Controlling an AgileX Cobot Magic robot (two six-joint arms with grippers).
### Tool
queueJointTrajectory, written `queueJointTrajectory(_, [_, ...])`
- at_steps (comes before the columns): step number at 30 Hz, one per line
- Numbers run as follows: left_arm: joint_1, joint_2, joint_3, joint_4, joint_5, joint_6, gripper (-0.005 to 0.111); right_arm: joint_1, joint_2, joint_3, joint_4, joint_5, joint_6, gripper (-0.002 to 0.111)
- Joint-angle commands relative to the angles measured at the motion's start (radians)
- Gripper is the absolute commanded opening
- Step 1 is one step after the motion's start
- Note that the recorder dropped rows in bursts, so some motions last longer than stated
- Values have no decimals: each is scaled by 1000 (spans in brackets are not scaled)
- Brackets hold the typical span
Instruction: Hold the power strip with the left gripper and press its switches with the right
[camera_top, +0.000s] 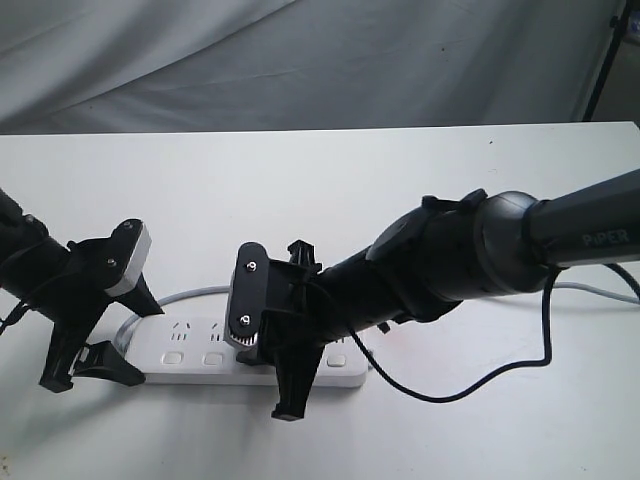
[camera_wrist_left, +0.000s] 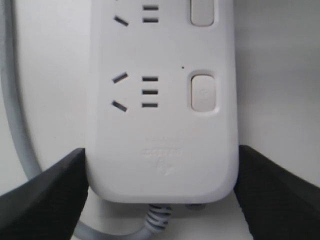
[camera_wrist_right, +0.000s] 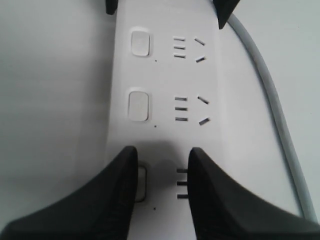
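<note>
The white power strip (camera_top: 200, 358) lies flat on the table with its thin grey cord (camera_top: 185, 296) curling off its left end. My left gripper (camera_top: 95, 372) is shut on that cord end; in the left wrist view its black fingers (camera_wrist_left: 50, 200) press both long edges of the strip (camera_wrist_left: 160, 150). My right gripper (camera_top: 285, 385) stands over the strip's middle, jaws a little apart and holding nothing. In the right wrist view (camera_wrist_right: 161, 152) one finger (camera_wrist_right: 110, 200) covers most of a switch (camera_wrist_right: 142, 182). Two more switches (camera_wrist_right: 138, 105) lie uncovered beyond it.
The strip rests on a white table (camera_top: 330, 190) in front of a grey cloth backdrop (camera_top: 300, 60). A black cable (camera_top: 450, 392) loops from the right arm onto the table. A grey cord (camera_top: 600, 290) runs off to the right. A dark stand leg (camera_top: 603, 60) is at the far right.
</note>
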Motion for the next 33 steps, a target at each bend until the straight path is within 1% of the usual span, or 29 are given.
queueJointTrajectory(1, [-3,0,5,-3,8,4,67,-2,40,27,-33,-37,-20,33])
queueJointTrajectory(5, [-3,0,5,-3,8,4,67,-2,-66,9,-22,-33,-1,33])
queueJointTrajectory(7, [-3,0,5,-3,8,4,67,-4,-128,9,-33,-33,45,33])
queueJointTrajectory(10, [-3,0,5,-3,8,8,67,-17,-163,9,-49,-34,63,33])
queueJointTrajectory(13, [-3,0,5,-3,8,8,67,-37,-176,21,-56,-27,75,33])
queueJointTrajectory(17, [-3,0,5,-3,8,8,67,-63,-187,78,-56,-25,75,33])
queueJointTrajectory(20, [-3,0,5,-3,8,8,67,-64,-185,104,-54,-25,75,33])
queueJointTrajectory(33, [-3,0,5,-3,8,8,67,-64,-139,110,-57,-34,66,33])
